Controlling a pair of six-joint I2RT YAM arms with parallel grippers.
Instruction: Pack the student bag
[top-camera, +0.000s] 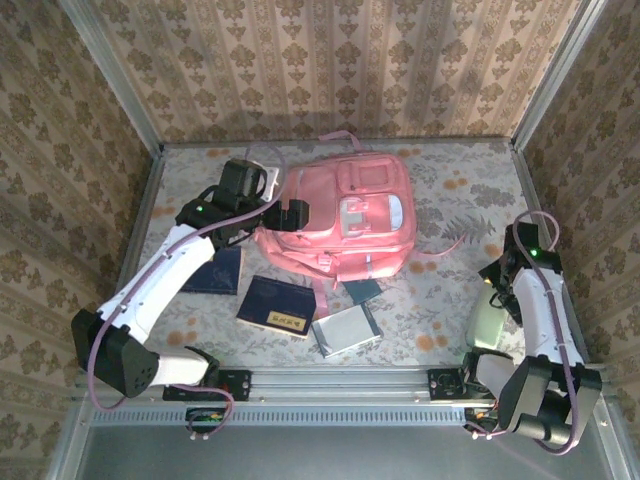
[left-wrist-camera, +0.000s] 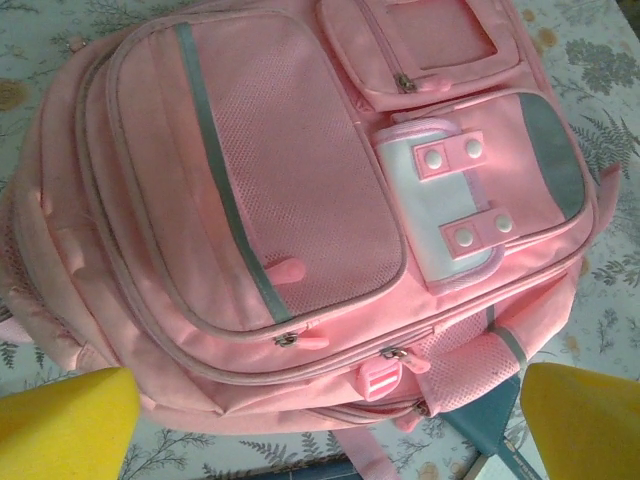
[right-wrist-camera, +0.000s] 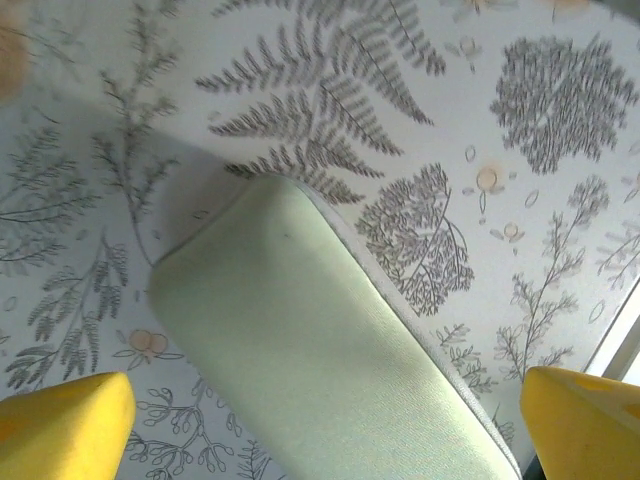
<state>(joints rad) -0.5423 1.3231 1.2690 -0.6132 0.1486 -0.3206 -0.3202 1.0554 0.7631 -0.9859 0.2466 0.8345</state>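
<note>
Bag (top-camera: 345, 215) lies front-up mid-table (top-camera: 450, 200), its near edge hiding part of a teal book (top-camera: 362, 290). Left gripper (left-wrist-camera: 322, 425) at the bag's left side, jaws wide, empty. Right gripper (right-wrist-camera: 325, 430), jaws wide, above a green case (right-wrist-camera: 320, 370) cut off by the frame's lower edge.

a robot test cell dressed up as a home, a lab rig rather than a lived-in room. the three walls (top-camera: 330, 60) wear beige damask wallpaper, yet they are flat panels held in bare aluminium posts (top-camera: 112, 75) at the corners. the table cloth (top-camera: 470, 190) is pale and printed with grey ferns and small orange flowers, plain to see in the right wrist view. along the near edge runs a ribbed metal rail (top-camera: 340, 385), and a white left arm (top-camera: 165, 275) and right arm (top-camera: 545, 305) are bolted there — workshop hardware inside a domestic skin.
</note>
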